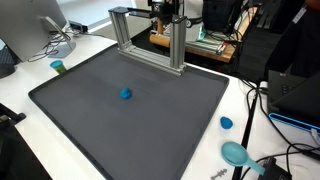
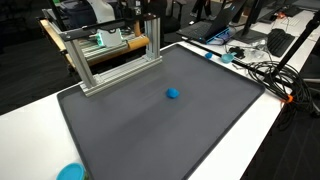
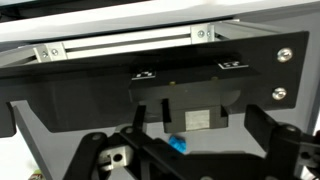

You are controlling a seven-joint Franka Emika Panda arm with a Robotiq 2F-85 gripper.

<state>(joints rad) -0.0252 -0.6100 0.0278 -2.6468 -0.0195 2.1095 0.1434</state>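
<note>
My jaws stand spread as wide as they go, gripping nothing. In the wrist view the small blue object [image 3: 178, 145] shows between them, farther off and untouched. On the white table [image 1: 20, 95], near right, sit a teal scoop [image 1: 235, 152] and a blue cap [image 1: 226, 123]. In both exterior views the blue object [image 1: 125, 94] [image 2: 173, 94] lies alone near the middle of the dark grey mat [image 1: 160, 130]. An aluminium frame [image 1: 150, 40] stands along the mat's far edge.
</note>
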